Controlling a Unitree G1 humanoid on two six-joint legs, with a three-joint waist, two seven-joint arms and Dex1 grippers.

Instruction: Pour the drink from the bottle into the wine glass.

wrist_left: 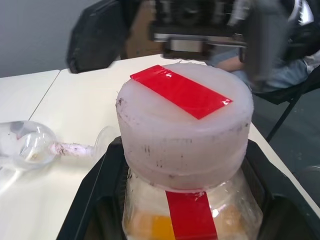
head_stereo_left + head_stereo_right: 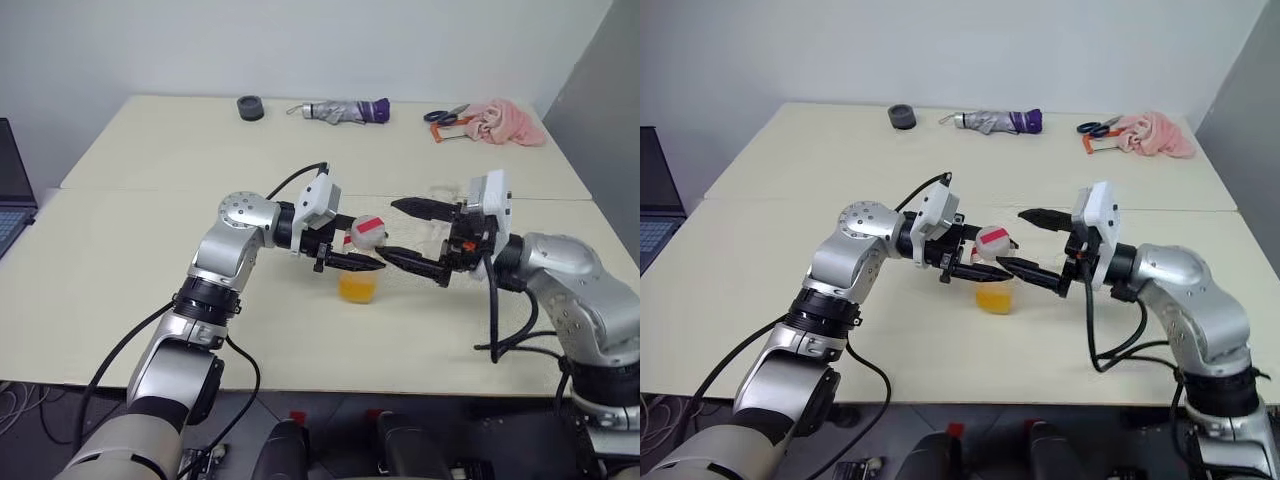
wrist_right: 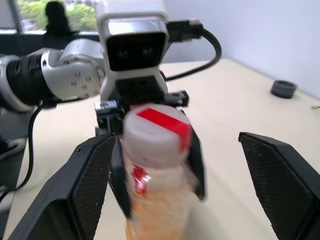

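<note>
My left gripper [image 2: 360,262] is shut on the bottle [image 2: 362,262] and holds it upright just above the middle of the table. The drink [image 2: 357,288] fills its lower part, and the white cap with red tape [image 1: 185,125] is on. My right gripper [image 2: 390,229] stands open, level with the cap, one finger on each side and clear of it; the right wrist view shows both black pads [image 3: 85,185] apart from the bottle [image 3: 155,150]. The wine glass [image 1: 27,145] appears to lie on its side on the table behind my right gripper.
Along the far edge lie a black round object [image 2: 250,107], a folded umbrella [image 2: 345,111], scissors [image 2: 445,117] and a pink cloth [image 2: 505,122]. A laptop [image 2: 10,190] sits off the table's left side. A seam [image 2: 150,188] crosses the table [image 2: 120,280].
</note>
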